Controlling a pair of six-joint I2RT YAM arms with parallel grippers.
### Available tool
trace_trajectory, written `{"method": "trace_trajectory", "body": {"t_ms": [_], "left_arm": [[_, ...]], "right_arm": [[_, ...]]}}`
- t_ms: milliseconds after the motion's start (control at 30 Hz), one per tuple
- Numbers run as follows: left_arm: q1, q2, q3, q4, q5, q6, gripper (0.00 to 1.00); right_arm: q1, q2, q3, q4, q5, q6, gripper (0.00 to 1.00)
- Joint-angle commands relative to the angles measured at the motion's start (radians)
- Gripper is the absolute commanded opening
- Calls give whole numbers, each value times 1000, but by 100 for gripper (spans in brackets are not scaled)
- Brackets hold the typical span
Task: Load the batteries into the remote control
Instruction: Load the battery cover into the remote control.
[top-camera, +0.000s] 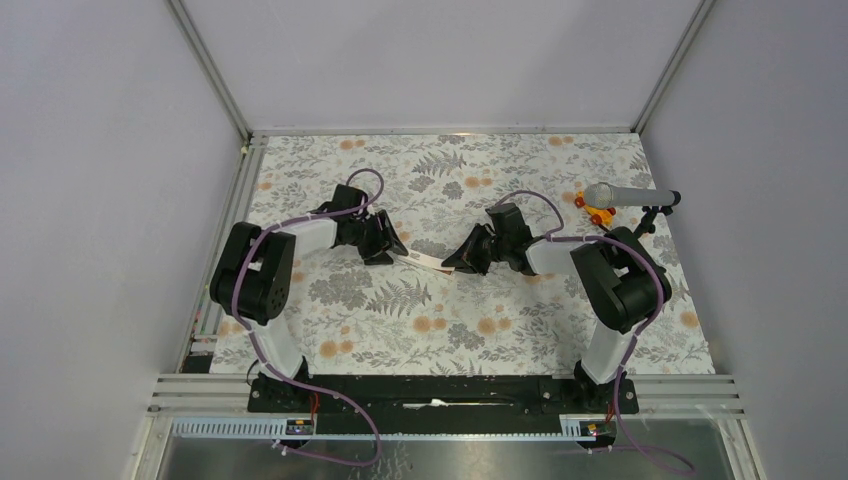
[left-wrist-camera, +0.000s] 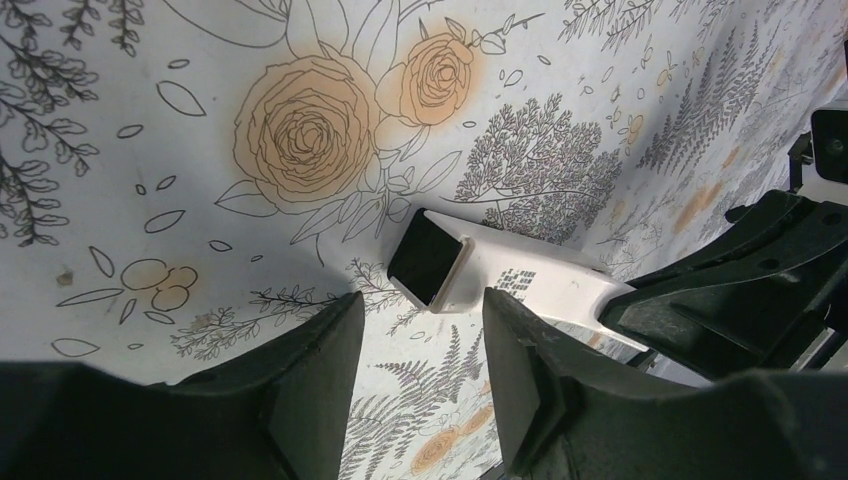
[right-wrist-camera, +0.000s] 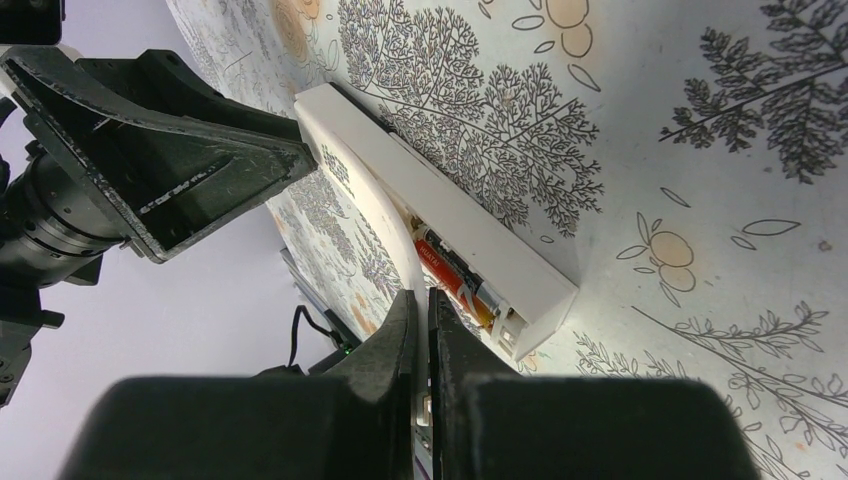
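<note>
– Left gripper (left-wrist-camera: 418, 298) of mine is hanging with its fingers apart. The dark grey end of the slim white rectangular remote control (left-wrist-camera: 428, 262) sits just past the tips, and as far as I can see they aren't squeezing it. My right gripper (right-wrist-camera: 421, 300) has its fingers pressed together, tips right beside the remote's open side.

– any batteries in there?

– Yep. The right wrist cam shows one thin red-and-black cylinder battery (right-wrist-camera: 447, 272) lying in the open compartment, at the end nearest my right gripper. Can't tell if there's a second one in line with it.

– can you read a brand on it?

– Nope. There's pale lettering along the red part, but it's way too small. The left wrist cam catches a little block of grey print on the remote's white face, and that's unreadable too.

– what does the overhead give you that the wrists don't?

– It can barely see the compartment or the battery. It does show the remote lying mid-table on the floral-print tablecloth (top-camera: 400, 320), right between both grippers. Over at the far right there's a grey microphone (top-camera: 612, 194) on a black stand (top-camera: 648, 218), with a small orange-and-yellow plastic piece (top-camera: 598, 212) beside it. Neither wrist cam picks those up.
</note>
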Motion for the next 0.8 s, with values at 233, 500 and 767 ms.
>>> {"method": "trace_trajectory", "body": {"t_ms": [233,500,767], "left_arm": [[-14,50,64,-81,-141,62,49],[-31,80,101,-106,-175,82,49],[-66,94,95,-144,-232,105,46]], "right_arm": [[-1,31,-15,-166,101,-47,0],[-1,28,-16,-172,98,-48,0],[-1,12,-12,-199,90,-52,4]]}}
